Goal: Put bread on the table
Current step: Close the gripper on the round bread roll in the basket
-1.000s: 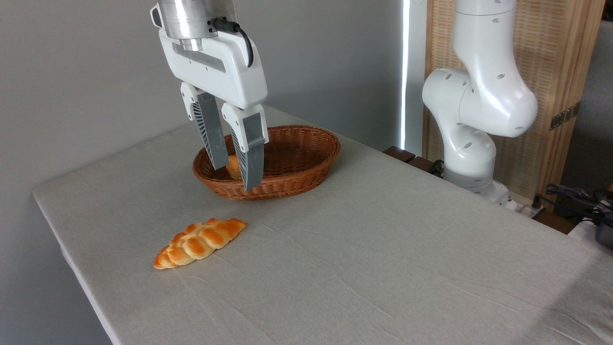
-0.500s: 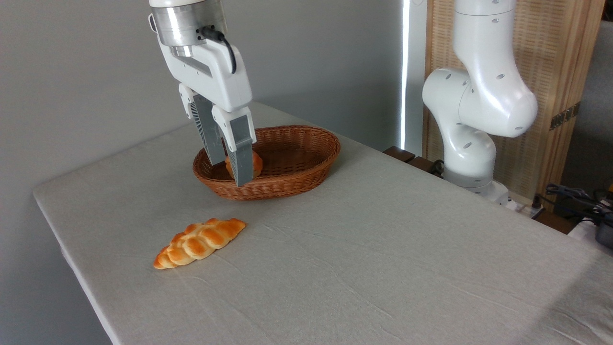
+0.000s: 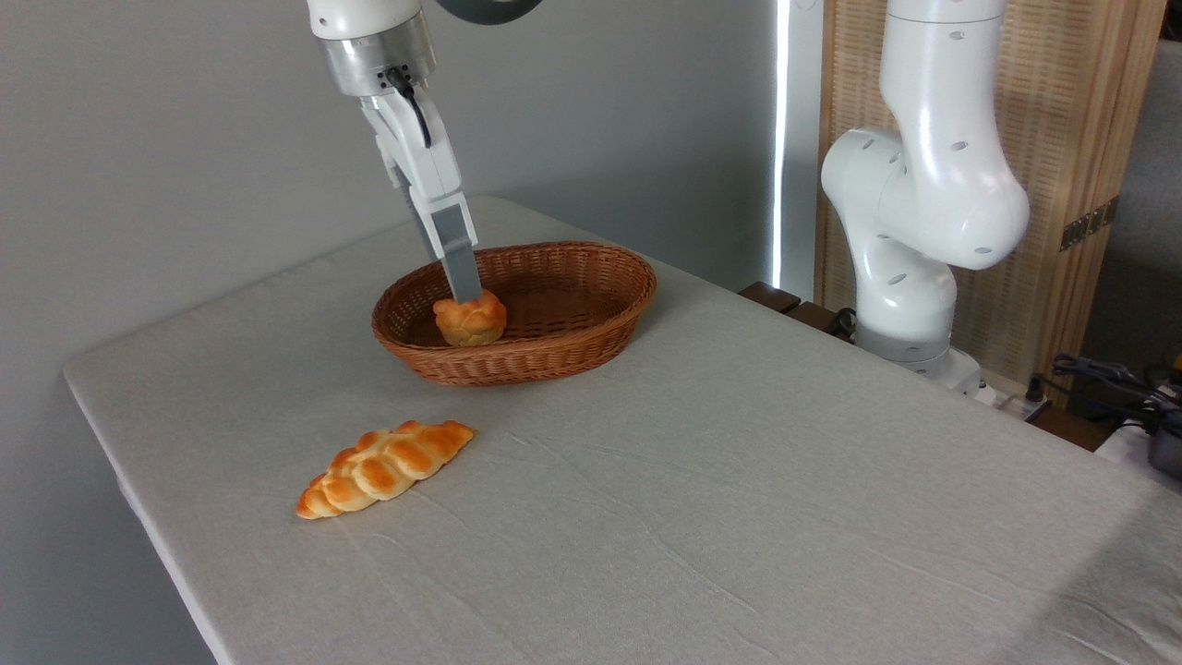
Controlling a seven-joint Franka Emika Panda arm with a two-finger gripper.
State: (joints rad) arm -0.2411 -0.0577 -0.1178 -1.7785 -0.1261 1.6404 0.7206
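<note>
A plain grey wall is seen behind the table (image 3: 739, 517), which is covered with a light grey-beige, slightly wrinkled cloth. An oval brown wicker basket (image 3: 591, 342) is set toward the far edge of the table, nearer its left end. The bread (image 3: 470, 319), a small round golden-orange knotted bun, is seen at the left end of the basket, inside the rim; whether it rests on the basket floor or is lifted off it cannot be told. The claw (image 3: 464, 294) is held above the basket and is viewed edge-on, so that the near grey finger (image 3: 455, 247) hides most of the far one. How far the claw is open, and whether the bread is gripped, cannot be told from this angle. A long braided golden loaf (image 3: 383, 467) is laid on the cloth near the left edge, well apart from the basket. The white base of the arm (image 3: 910, 212) is mounted beyond the far right edge, before a slatted wooden screen (image 3: 1071, 111).
</note>
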